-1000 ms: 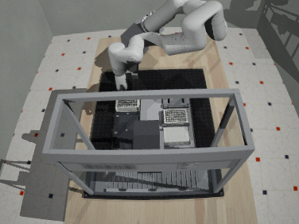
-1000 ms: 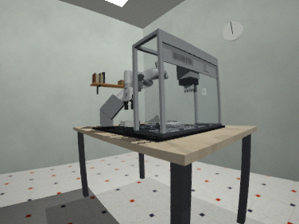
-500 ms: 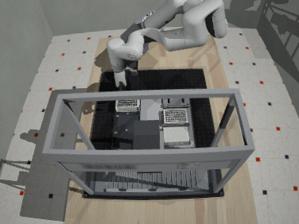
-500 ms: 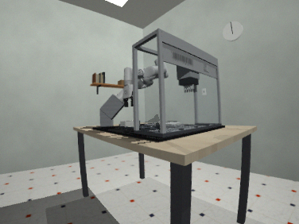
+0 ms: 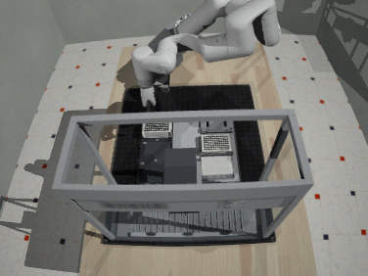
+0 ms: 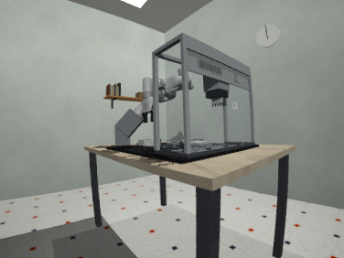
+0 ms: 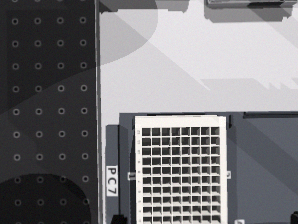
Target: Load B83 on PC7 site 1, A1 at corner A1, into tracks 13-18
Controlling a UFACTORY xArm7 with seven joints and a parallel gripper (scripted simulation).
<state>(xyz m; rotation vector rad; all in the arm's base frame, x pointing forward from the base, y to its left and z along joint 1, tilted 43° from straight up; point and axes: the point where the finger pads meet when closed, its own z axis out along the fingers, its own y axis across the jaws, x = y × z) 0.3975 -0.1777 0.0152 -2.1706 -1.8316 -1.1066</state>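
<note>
The deep-well block B83 [image 5: 157, 129] is white with square wells and sits on the dark grey carrier PC7 [image 5: 156, 158], at the carrier's end nearest the arm. In the wrist view the block [image 7: 177, 170] lies square to the carrier, beside the PC7 label [image 7: 112, 181]. My gripper [image 5: 149, 100] is open and empty. It hangs above the black deck just short of that carrier end, apart from the block. It shows small in the exterior view [image 6: 147, 116]. My fingertips just show at the bottom edge of the wrist view.
Nest S1 [image 5: 215, 126] looks empty. The 96-well plate B38 [image 5: 215, 143] and the 384-well plate B33 [image 5: 216, 166] sit in the nests beyond it. A grey frame [image 5: 181, 188] encloses the instrument, with a dark head [image 5: 180, 165] over the carrier. The rails [image 5: 186, 220] lie at the far end.
</note>
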